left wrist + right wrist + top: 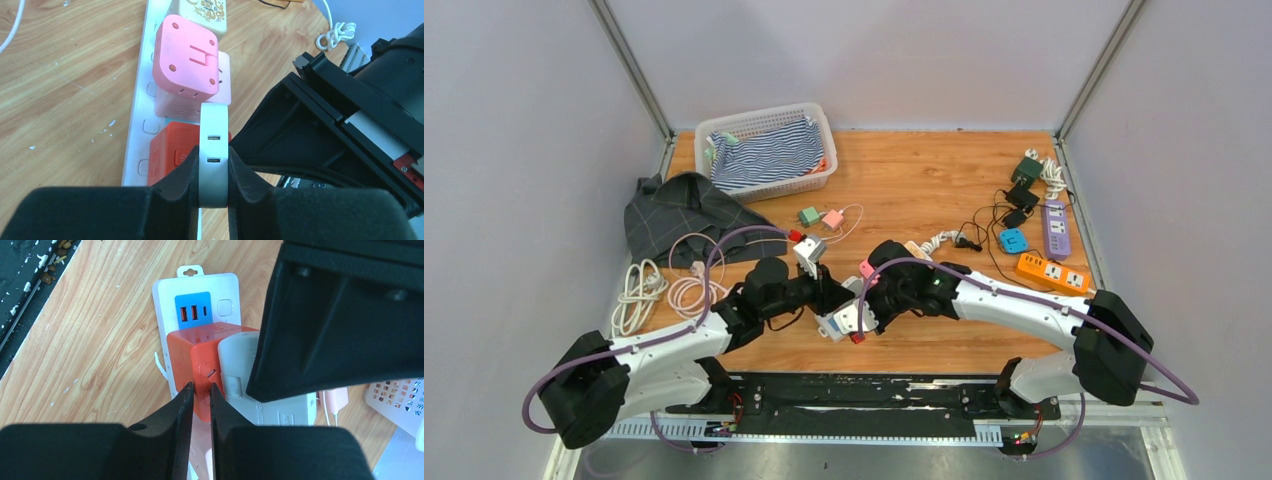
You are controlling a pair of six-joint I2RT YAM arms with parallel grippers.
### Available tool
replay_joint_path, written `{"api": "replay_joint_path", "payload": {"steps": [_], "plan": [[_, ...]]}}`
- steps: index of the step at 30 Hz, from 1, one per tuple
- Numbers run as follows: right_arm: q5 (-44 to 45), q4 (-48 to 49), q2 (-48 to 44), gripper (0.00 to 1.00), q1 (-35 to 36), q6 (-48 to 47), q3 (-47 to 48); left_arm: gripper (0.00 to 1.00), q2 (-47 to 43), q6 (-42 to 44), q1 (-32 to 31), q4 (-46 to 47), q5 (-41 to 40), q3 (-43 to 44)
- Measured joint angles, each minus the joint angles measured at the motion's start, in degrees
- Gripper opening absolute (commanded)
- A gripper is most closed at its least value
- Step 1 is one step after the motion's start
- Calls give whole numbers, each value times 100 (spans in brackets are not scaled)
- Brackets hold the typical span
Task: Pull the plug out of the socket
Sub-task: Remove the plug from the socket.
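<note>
1. The left claw (pixel 214 161) is clamped on the white plug (pixel 215 125), with one black finger (pixel 182 175) pressed to each flat side. The plug's end with two small slots faces the wrist camera.
2. The white plug stands just beside an orange cube (pixel 167 150) on the white power strip (pixel 140 95). Whether its pins are still in the socket cannot be told.
3. The power strip lies in the middle of the wooden table (pixel 924 180), toward the near edge, under the two claws.
4. A pink cube (pixel 187 55) sits on the strip next to the orange cube.
5. The right claw (pixel 201 390) is closed to a sliver, its tips at the side of the orange cube. Nothing can be made out held between them.
6. A basket (pixel 769 150) with striped cloth sits at the far left. An orange strip (pixel 1052 271) and a purple strip (pixel 1055 228) lie at the right.
</note>
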Motion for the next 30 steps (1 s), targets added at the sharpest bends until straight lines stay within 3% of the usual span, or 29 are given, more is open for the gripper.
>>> {"api": "replay_joint_path", "payload": {"steps": [12, 30], "plan": [[17, -52, 22, 18, 0, 0, 11, 0, 330, -199, 9, -306, 59, 382], [-46, -4, 101, 17, 11, -9, 81, 0, -251, 81, -2, -719, -66, 203]]}}
